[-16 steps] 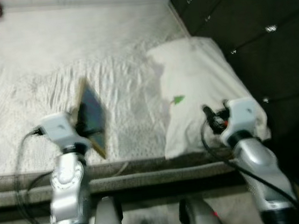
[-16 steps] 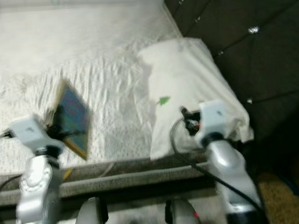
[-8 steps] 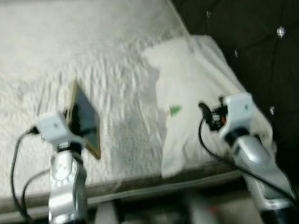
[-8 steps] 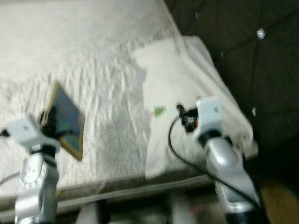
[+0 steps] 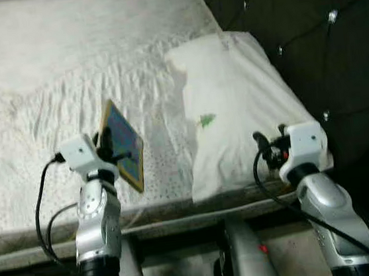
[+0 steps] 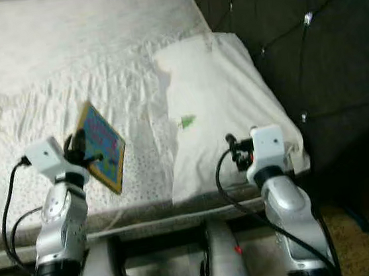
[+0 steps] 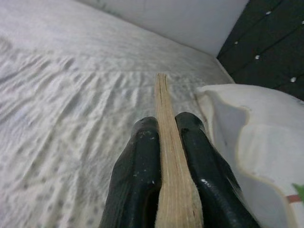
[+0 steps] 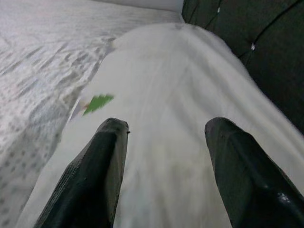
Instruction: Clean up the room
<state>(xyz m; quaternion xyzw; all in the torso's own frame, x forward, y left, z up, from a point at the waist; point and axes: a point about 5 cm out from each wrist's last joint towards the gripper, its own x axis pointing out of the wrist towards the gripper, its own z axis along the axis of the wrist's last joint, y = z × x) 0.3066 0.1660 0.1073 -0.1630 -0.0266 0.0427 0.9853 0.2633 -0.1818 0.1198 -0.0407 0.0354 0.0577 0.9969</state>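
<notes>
Thing: flat board-like book (image 5: 123,145), colourful face w/ tan edge, held up above the bed (image 5: 44,74), tilted, not touching the cover.
Left gripper (image 7: 164,142): 2 fingers (image 7: 137,175) clamped on the book's thin edge; the wrist view shows the edge sandwiched tight between them.
Right gripper (image 8: 164,137): fingers spread wide, nothing between them, hovering just over the pillow (image 5: 233,99).
Handling (judgement): looks stiff, thin, light; prob. won't flex. Edge pinch lets it swing or slip, so a hold nearer the middle of 1 side is safer. Corners could dent if dropped; soft bed forgives that.
Pillow: white, soft, small green mark (image 5: 205,119), lies at the bed's head end touching the headboard (image 5: 292,26). Would sag if pinched at 1 corner.
Surface: white textured bedcover, wrinkled toward the middle, soft, uneven.
Room: dark tufted headboard w/ shiny studs on the robot's right; pale wall past the bed; floor strip by the bed frame.
</notes>
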